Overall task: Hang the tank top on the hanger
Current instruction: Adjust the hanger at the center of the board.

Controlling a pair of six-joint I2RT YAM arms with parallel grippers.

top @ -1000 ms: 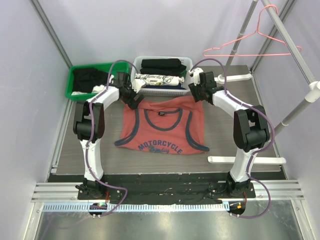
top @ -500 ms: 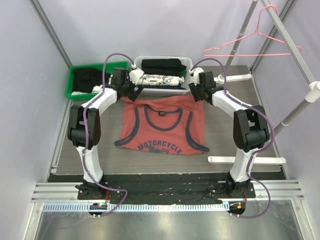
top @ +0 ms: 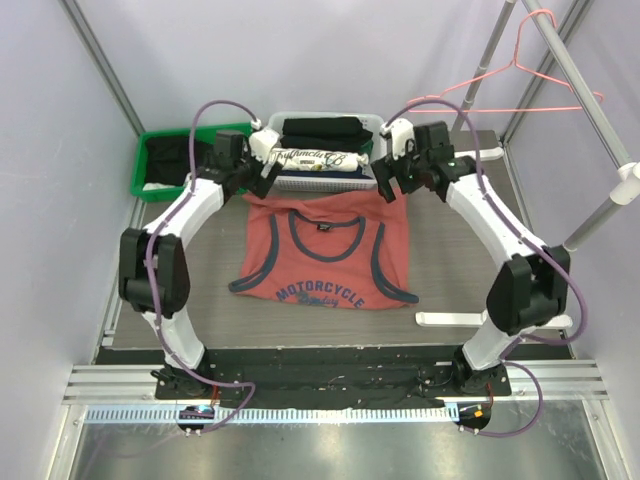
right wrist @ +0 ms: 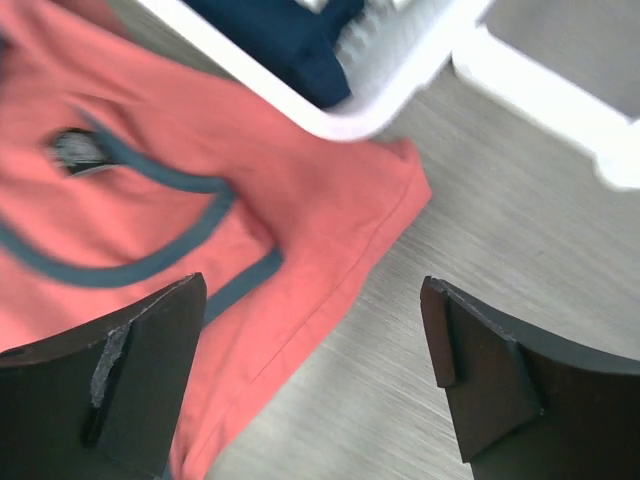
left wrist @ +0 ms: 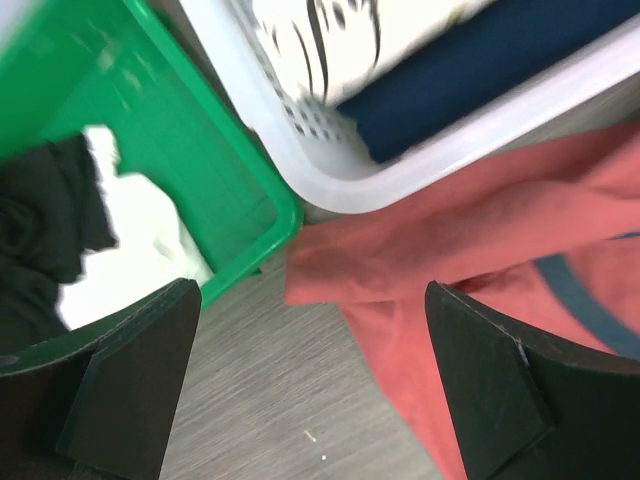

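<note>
Green bin [left wrist: 235,190] sits at the left. Beside it the left gripper [left wrist: 310,385] hovers over the tank top's [top: 325,262] shoulder, fingers wide apart and empty. The tank top lies flat on the table [top: 460,260]. Above its other shoulder the right gripper [right wrist: 315,370] gapes too, holding nothing. The pink hanger [top: 510,85] hangs on the rail [top: 590,95], far right.
</note>
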